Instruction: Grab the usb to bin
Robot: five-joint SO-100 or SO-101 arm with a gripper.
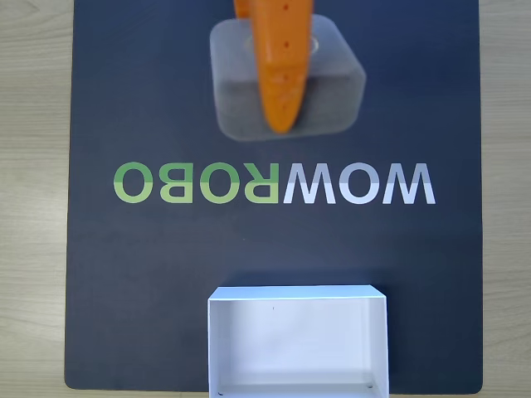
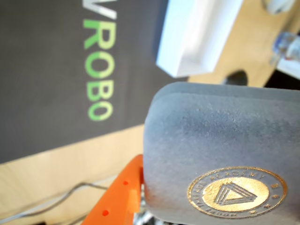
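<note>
In the fixed view, the grey case (image 1: 332, 79) sits near the top of the picture, over the dark mat (image 1: 124, 99) that covers most of the pale wooden surface (image 1: 33, 166). It looks larger and softer in focus than the mat's lettering (image 1: 274, 183), as it hangs above the mat. An orange finger (image 1: 280, 66) of the tool (image 1: 280, 124) crosses the top of the case, its tip near the case's lower edge in this view. The second finger is hidden, but the tool pinches the case.

In the wrist view, the case (image 2: 211, 136) is very close to the lens, its round gold triangle emblem (image 2: 236, 192) facing up, and an orange finger (image 2: 123, 194) lies right beside its left edge.

The white bin (image 1: 297, 292) stands at the bottom edge of the fixed view, on the mat, well apart from the case, with the "WOWROBO" lettering between them. In the wrist view a corner of the bin (image 2: 197, 33) appears beyond the case, at the mat's edge. Thin cables (image 2: 56, 199) lie on the surface at the lower left.
</note>
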